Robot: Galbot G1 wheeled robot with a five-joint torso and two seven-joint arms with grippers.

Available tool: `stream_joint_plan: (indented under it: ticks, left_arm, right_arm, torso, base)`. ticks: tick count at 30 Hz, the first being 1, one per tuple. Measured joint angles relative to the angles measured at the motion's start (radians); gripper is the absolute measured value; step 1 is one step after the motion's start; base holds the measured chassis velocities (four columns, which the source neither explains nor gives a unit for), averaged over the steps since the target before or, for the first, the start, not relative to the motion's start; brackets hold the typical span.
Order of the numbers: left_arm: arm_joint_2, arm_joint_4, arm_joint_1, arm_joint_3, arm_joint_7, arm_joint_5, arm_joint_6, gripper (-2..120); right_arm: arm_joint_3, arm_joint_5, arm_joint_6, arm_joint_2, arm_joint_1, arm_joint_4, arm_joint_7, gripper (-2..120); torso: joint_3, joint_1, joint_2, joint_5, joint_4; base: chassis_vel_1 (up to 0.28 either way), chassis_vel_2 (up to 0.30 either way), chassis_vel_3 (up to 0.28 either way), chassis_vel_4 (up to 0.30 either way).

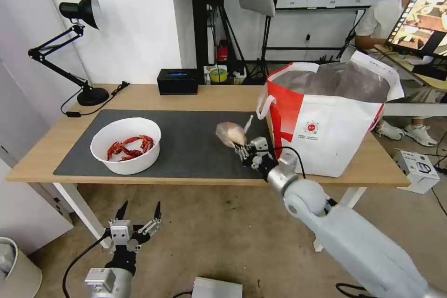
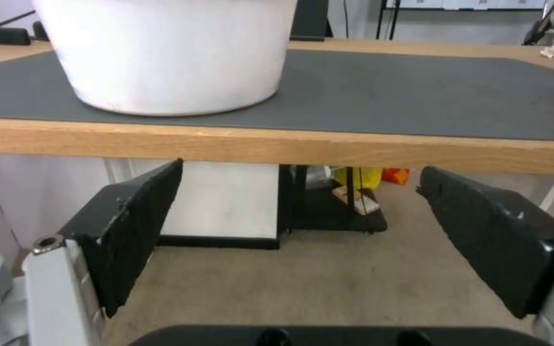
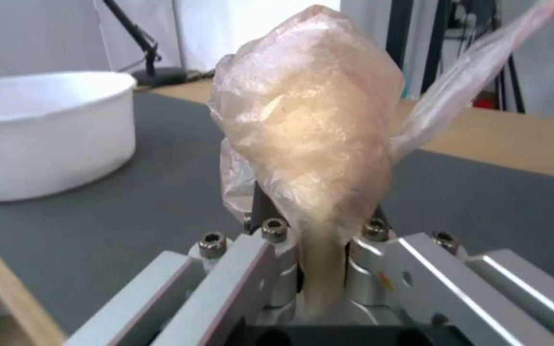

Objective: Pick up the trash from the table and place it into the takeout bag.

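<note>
Head view shows the right gripper (image 1: 240, 148) closed on the plastic-wrapped lump (image 1: 231, 133), lifted above the mat (image 1: 195, 139) beside the takeout bag (image 1: 326, 135). Left gripper (image 1: 138, 214) hangs wide open below the table (image 1: 209, 98) edge.

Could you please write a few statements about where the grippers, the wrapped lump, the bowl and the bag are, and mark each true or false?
1. The right gripper holds the pale lump wrapped in clear plastic. True.
2. The left gripper is shut on the white round bowl of red crayfish shells. False: it is open, below the table edge.
3. The large boxy white-and-red takeout bag lies flat. False: it stands open.
4. The bowl sits on the dark grey mat. True.
</note>
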Motion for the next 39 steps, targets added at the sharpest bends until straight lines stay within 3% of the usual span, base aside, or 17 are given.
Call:
stream_joint_plan:
  ticks: [7, 9, 21, 29, 39]
  left_arm:
    - [0.006, -0.005, 0.001, -0.004, 0.002, -0.004, 0.0, 100]
    - [0.011, -0.004, -0.004, -0.009, 0.002, -0.009, 0.0, 100]
    - [0.006, 0.015, -0.022, 0.001, 0.002, -0.016, -0.002, 100]
    - [0.02, 0.037, -0.035, 0.006, 0.002, -0.018, -0.007, 100]
    - [0.036, 0.05, -0.05, 0.019, 0.002, -0.025, -0.008, 100]
  right_arm:
    - [0.151, -0.007, 0.047, -0.065, -0.157, 0.111, -0.033, 6]
    - [0.197, -0.009, 0.097, -0.083, -0.231, 0.148, -0.06, 6]
    - [0.388, 0.04, 0.188, -0.053, -0.395, 0.274, -0.1, 6]
    - [0.595, 0.173, 0.167, -0.108, -0.352, 0.297, -0.102, 6]
    - [0.66, 0.303, 0.128, -0.207, -0.205, 0.25, -0.057, 6]
  torso:
    - [0.0, 0.0, 0.0, -0.0001, -0.0003]
    - [0.0, 0.0, 0.0, -0.0001, -0.0003]
    - [0.0, 0.0, 0.0, -0.0001, -0.0001]
    - [0.0, 0.0, 0.0, 0.0001, -0.0002]
    - [0.0, 0.0, 0.0, 0.0, -0.0001]
  base:
    - [0.0, 0.0, 0.0, 0.0]
    - [0.0, 0.0, 0.0, 0.0]
    - [0.0, 0.0, 0.0, 0.0]
    - [0.0, 0.0, 0.0, 0.0]
    - [0.0, 0.0, 0.0, 0.0]
